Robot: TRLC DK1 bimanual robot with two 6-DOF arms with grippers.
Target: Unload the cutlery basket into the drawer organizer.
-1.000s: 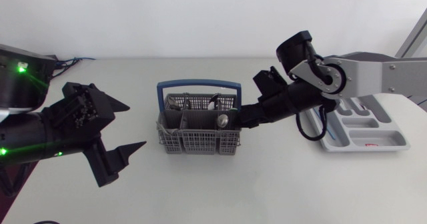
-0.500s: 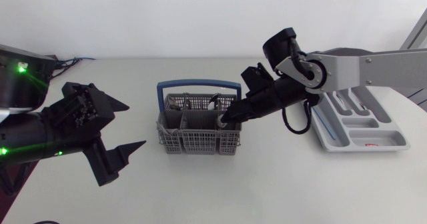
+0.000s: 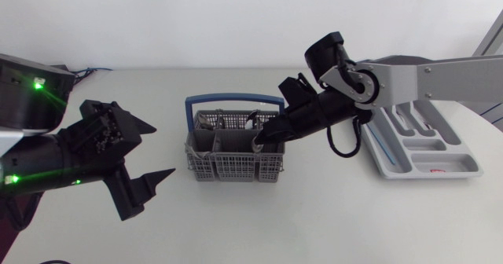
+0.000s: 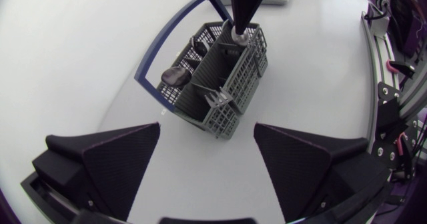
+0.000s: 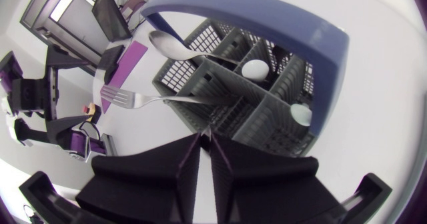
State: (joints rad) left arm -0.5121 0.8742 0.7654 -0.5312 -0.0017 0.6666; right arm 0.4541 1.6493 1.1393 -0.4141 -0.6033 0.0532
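Note:
The grey cutlery basket [image 3: 234,148] with a blue handle stands mid-table and holds spoons and a fork [image 4: 215,101]. My right gripper [image 3: 262,140] comes in from the right and dips into the basket's front right compartment. Its fingers are pinched together on the bowl of an upright spoon [image 4: 235,35]. The right wrist view shows the fingers [image 5: 173,164] almost touching over the basket wall [image 5: 267,97], with a fork [image 5: 133,101] and another spoon [image 5: 170,43] beyond. My left gripper [image 3: 161,148] hangs open to the left of the basket, holding nothing.
The grey drawer organizer [image 3: 428,150] lies at the right side of the table, behind my right arm. The dark housing of my left arm sits at the far left edge.
My right gripper slid left over the basket, dropped its tip onto the spoon in the front right compartment and drew its fingers together. The left arm barely shifted.

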